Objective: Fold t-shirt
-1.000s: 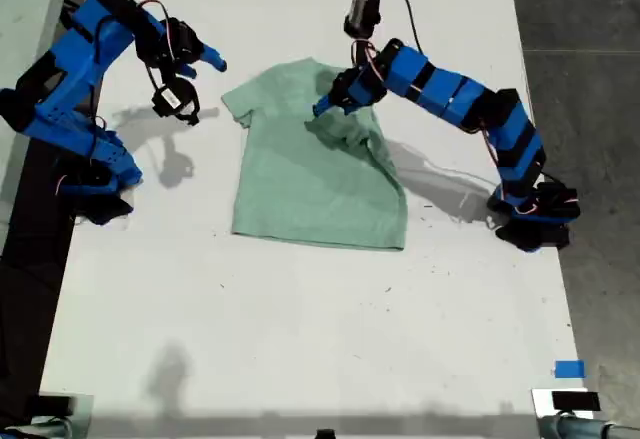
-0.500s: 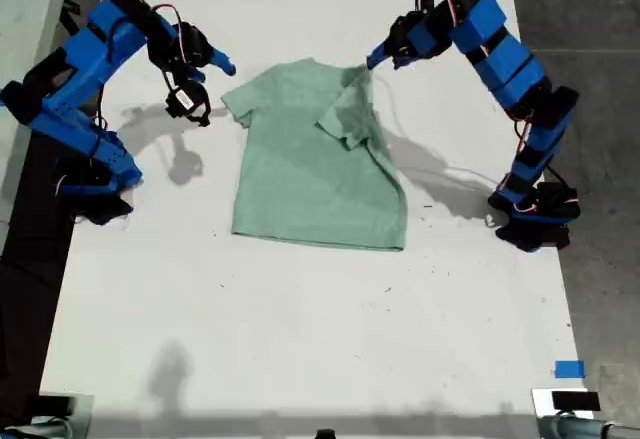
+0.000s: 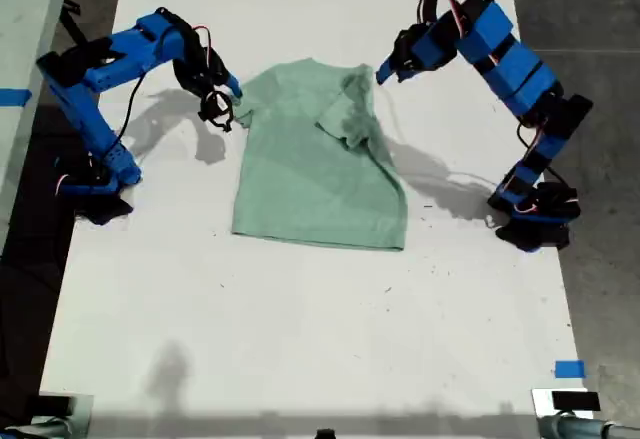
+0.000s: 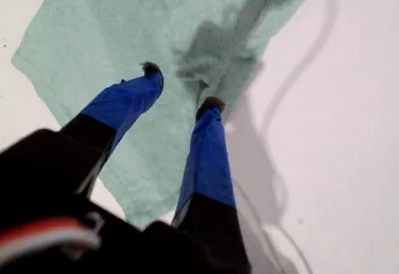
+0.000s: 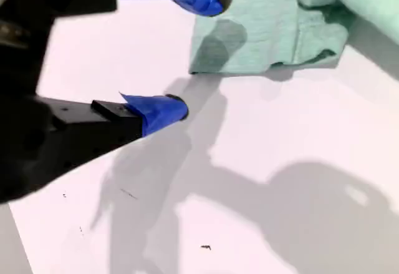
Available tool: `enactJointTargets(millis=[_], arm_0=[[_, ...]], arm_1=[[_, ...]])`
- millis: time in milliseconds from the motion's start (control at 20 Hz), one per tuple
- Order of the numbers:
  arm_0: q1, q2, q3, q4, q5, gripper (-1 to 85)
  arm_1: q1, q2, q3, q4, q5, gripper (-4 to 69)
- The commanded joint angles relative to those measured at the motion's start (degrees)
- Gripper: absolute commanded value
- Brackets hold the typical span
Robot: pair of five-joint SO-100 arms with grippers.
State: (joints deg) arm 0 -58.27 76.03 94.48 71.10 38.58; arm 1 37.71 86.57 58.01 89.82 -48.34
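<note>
My first gripper (image 3: pixel 384 71) hangs with jaws spread and empty at one o'clock of the t-shirt (image 3: pixel 310 169) in the exterior view. My second gripper (image 3: pixel 228 97), likewise spread, straddles the ten-o'clock sleeve. One sleeve seems folded inward; the rest lies flat, unfolded.

The t-shirt (image 3: pixel 315 159) lies mid-table (image 3: pixel 300 339), an arm at each side in the exterior view

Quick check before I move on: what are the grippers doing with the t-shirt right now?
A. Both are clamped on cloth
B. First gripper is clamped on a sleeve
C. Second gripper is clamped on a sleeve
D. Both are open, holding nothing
D: my first gripper is spread open above the t-shirt, and my second gripper is open at its sleeve edge, with no cloth pinched.
</note>
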Motion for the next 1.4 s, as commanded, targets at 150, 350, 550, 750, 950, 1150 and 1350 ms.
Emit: enactJointTargets(millis=[150,350,550,750,950,1150,1350], arm_0=[[-1.2,-9.0,-11.4,1.4,0.1,28.7],[-2.0,-21.1,-24.0,9.3,0.4,15.2],[-2.2,-24.2,-30.8,13.4,-0.4,0.0],[-1.0,-14.4,-29.8,16.3,-2.3,0.0],[-0.4,-2.3,-28.2,16.2,-4.6,0.0],[7.3,-1.9,-29.4,10.5,-4.6,0.0],[15.4,-9.9,-39.0,4.1,-5.6,0.0]], arm_1=[[-1.4,12.5,7.5,-2.4,1.1,13.7],[-1.6,19.7,15.7,-4.2,2.2,12.4],[-1.4,26.5,22.6,-5.4,3.3,12.6],[-1.0,30.8,27.5,-6.3,3.8,13.1],[-0.9,32.3,31.6,-7.9,4.3,13.0],[-0.4,35.0,34.8,-8.3,4.7,13.2],[-0.3,37.0,37.5,-8.3,5.2,13.3]])
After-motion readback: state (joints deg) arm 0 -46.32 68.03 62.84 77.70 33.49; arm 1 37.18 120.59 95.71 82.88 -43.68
